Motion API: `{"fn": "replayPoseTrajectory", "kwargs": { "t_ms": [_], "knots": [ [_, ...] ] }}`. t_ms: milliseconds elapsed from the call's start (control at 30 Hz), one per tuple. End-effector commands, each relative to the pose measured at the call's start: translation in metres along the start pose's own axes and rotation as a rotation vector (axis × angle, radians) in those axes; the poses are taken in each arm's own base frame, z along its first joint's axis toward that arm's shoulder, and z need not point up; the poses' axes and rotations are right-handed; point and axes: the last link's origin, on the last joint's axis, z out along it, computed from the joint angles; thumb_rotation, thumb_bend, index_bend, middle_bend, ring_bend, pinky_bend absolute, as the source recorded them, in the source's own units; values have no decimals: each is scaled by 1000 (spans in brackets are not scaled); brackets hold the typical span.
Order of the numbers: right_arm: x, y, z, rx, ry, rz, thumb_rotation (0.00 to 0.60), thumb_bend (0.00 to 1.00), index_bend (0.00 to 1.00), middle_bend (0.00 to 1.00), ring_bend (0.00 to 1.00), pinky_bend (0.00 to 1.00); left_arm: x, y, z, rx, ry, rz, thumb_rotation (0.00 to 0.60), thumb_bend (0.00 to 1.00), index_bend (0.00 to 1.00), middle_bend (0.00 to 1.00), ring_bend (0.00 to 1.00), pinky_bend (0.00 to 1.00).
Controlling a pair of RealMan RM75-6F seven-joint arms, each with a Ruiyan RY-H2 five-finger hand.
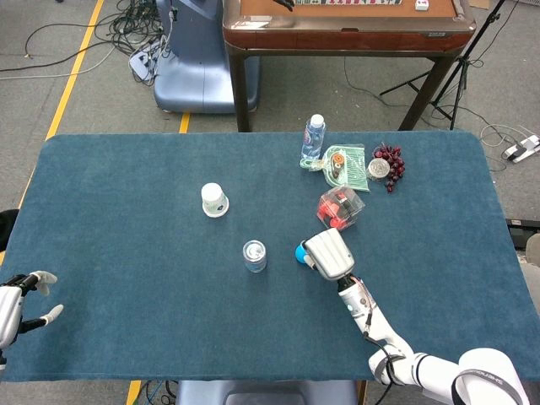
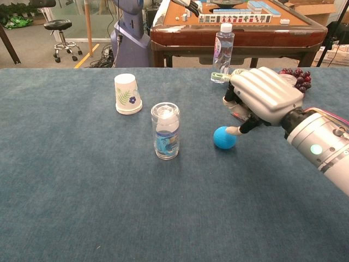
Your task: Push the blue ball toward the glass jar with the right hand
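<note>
A small blue ball (image 2: 224, 137) (image 1: 300, 251) lies on the blue cloth to the right of the glass jar (image 2: 166, 130) (image 1: 254, 256), about a hand's width from it. My right hand (image 2: 264, 97) (image 1: 328, 253) hovers just right of and above the ball, fingers curled downward, a fingertip touching the ball's upper right side. It holds nothing. My left hand (image 1: 18, 305) hovers above the table's near left edge with fingers apart, holding nothing.
An upturned paper cup (image 2: 127, 94) stands left of the jar. Behind my right hand sit a water bottle (image 2: 222, 46), a plastic bag of items (image 1: 342, 165), a red-filled clear box (image 1: 339, 207) and grapes (image 1: 391, 160). A wooden table (image 2: 234, 27) stands beyond.
</note>
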Motion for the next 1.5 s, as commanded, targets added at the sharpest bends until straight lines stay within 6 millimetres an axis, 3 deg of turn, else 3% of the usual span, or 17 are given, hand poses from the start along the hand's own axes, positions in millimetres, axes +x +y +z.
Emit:
{"fn": "replayPoseTrajectory", "kwargs": {
  "t_ms": [33, 400, 933, 1500],
  "knots": [
    [1, 0, -8, 9, -12, 0, 600, 0, 1000, 1000, 1000, 1000, 0, 0, 0, -1, -2, 2, 600, 60, 446, 558, 485, 663],
    [-9, 6, -22, -4, -89, -25, 600, 0, 1000, 1000, 1000, 1000, -1, 1, 0, -3, -5, 4, 600, 60, 446, 558, 485, 663],
    [-32, 2, -4, -24, -125, -26, 600, 0, 1000, 1000, 1000, 1000, 2, -1, 0, 7, 1, -9, 600, 60, 452, 558, 485, 663],
    [-22, 3, 19, -33, -33, -9, 600, 0, 1000, 1000, 1000, 1000, 3, -2, -1, 8, 0, -12, 600, 60, 454, 558, 485, 663]
  ]
}}
